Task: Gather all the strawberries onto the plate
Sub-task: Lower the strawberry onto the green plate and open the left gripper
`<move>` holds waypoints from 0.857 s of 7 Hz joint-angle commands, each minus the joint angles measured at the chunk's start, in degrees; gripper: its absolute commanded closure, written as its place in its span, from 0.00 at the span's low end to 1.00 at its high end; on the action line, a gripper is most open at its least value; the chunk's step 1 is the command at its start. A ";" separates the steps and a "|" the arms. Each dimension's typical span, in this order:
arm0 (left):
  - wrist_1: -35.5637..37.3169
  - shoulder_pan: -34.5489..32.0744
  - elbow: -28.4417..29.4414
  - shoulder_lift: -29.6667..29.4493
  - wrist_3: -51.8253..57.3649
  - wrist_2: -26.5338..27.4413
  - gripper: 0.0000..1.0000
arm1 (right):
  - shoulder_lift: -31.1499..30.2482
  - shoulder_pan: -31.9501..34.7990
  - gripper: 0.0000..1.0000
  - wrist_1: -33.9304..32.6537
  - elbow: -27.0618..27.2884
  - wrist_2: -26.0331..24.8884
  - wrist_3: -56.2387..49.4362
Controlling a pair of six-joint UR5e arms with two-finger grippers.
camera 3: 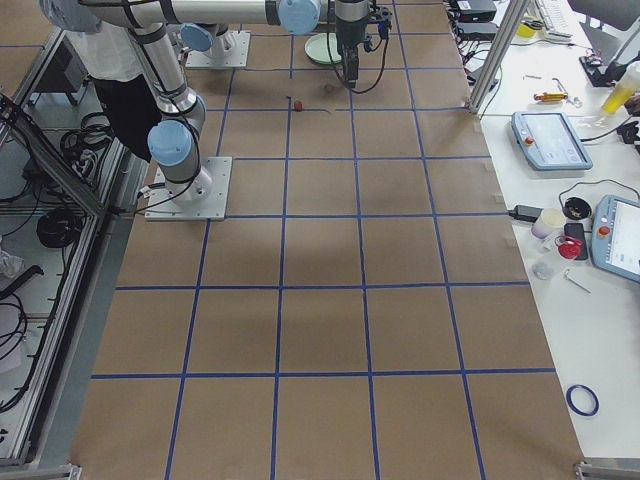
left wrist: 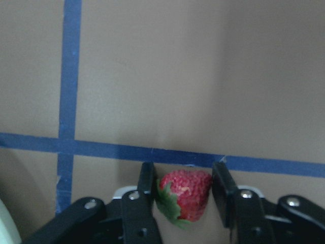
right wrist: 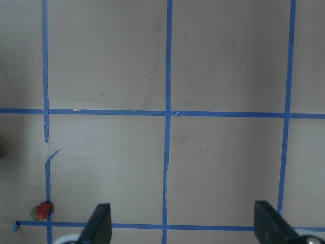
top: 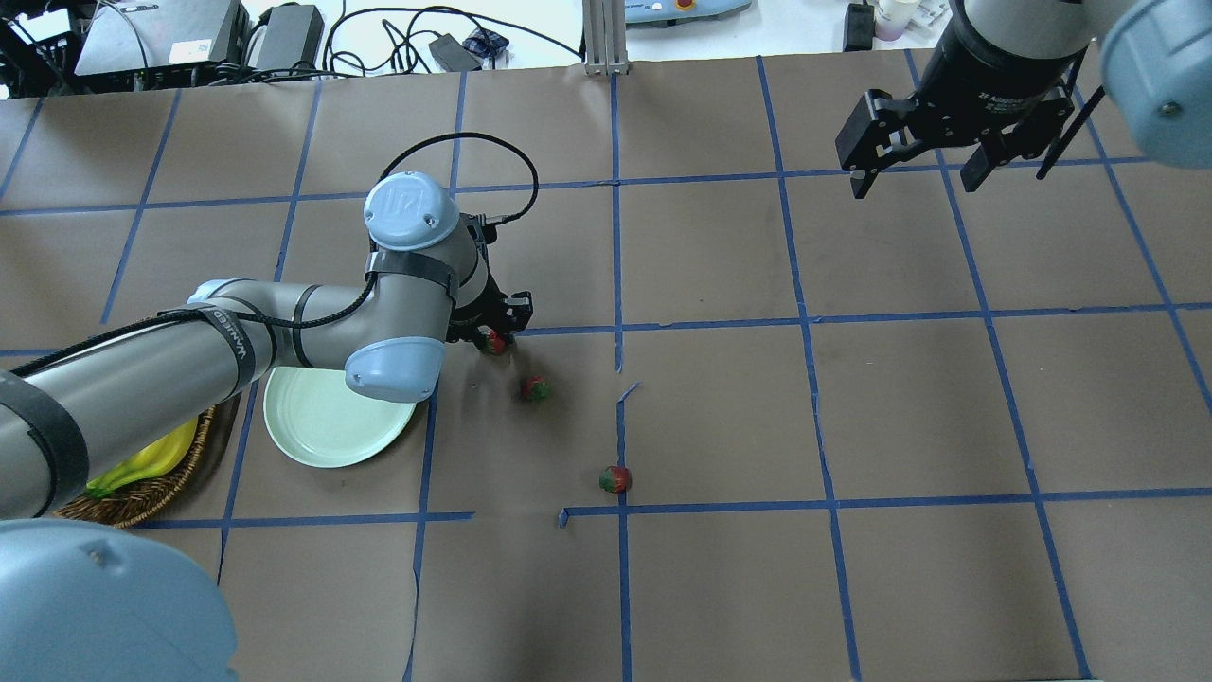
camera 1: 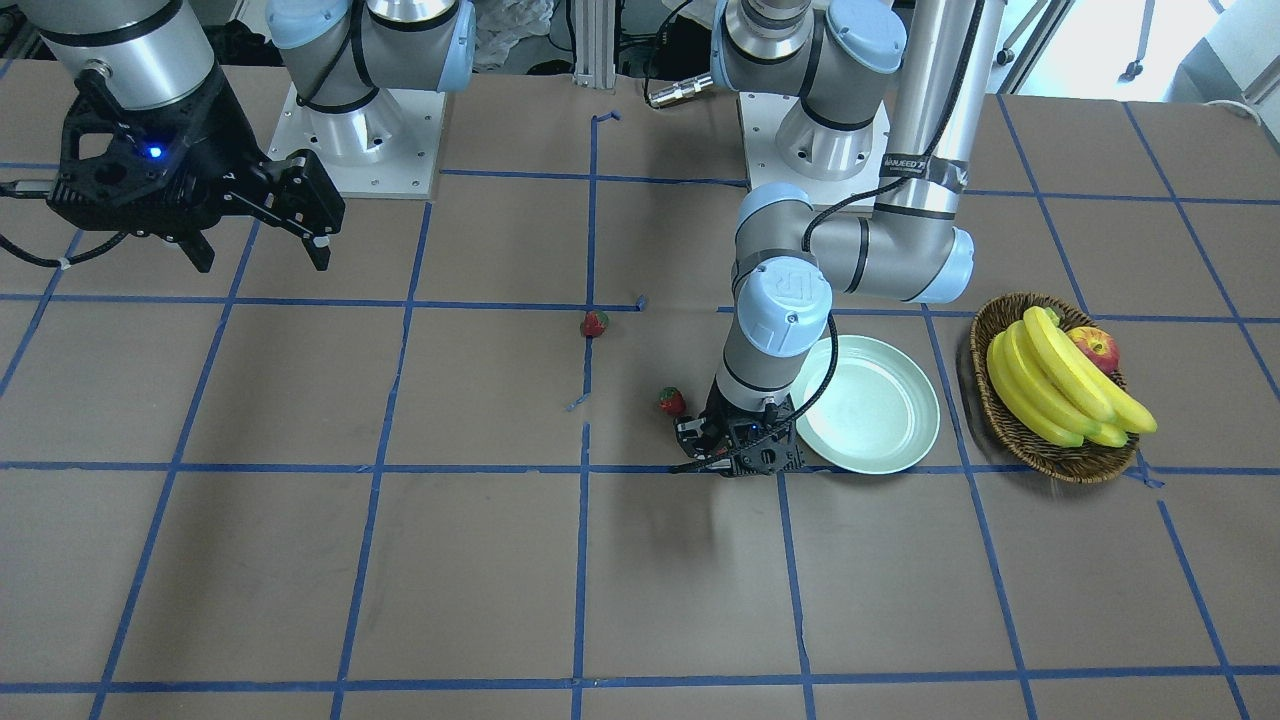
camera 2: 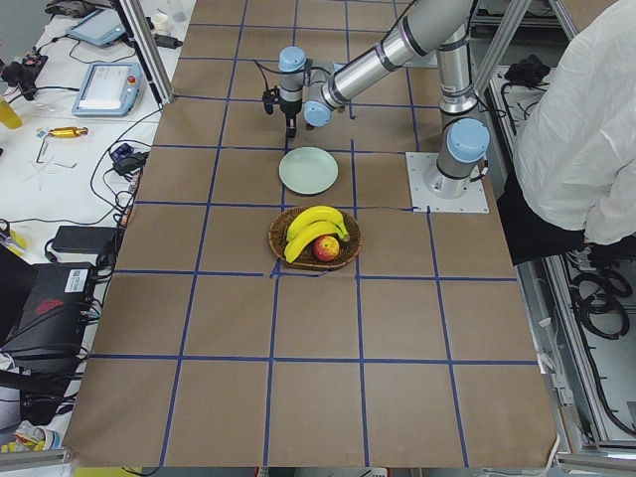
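My left gripper is down at the table just left of the plate, which is pale mint and bare. In the left wrist view a red strawberry sits between the two fingers, which press on both its sides. In the front view the wrist hides this berry. A second strawberry lies close beside it, and a third strawberry lies farther off by a tape corner. My right gripper hangs open and empty, high over the far side.
A brown wicker basket with bananas and an apple stands just beside the plate. Blue tape lines grid the brown table. The third strawberry shows at the lower left of the right wrist view.
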 commanded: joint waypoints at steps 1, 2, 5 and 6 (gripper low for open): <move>-5.34 0.64 2.87 3.23 4.51 3.39 1.00 | 0.02 -0.04 0.00 0.03 0.00 0.06 0.00; -10.70 1.95 2.80 5.94 8.02 7.94 1.00 | 0.02 -0.04 0.00 0.03 0.00 -0.03 0.00; -14.71 11.87 -4.29 10.27 18.14 11.58 1.00 | 0.02 -0.04 0.00 0.03 0.09 0.06 0.00; -14.01 13.03 -5.98 9.93 18.25 11.51 0.75 | 0.02 0.05 0.00 0.03 0.09 0.06 0.00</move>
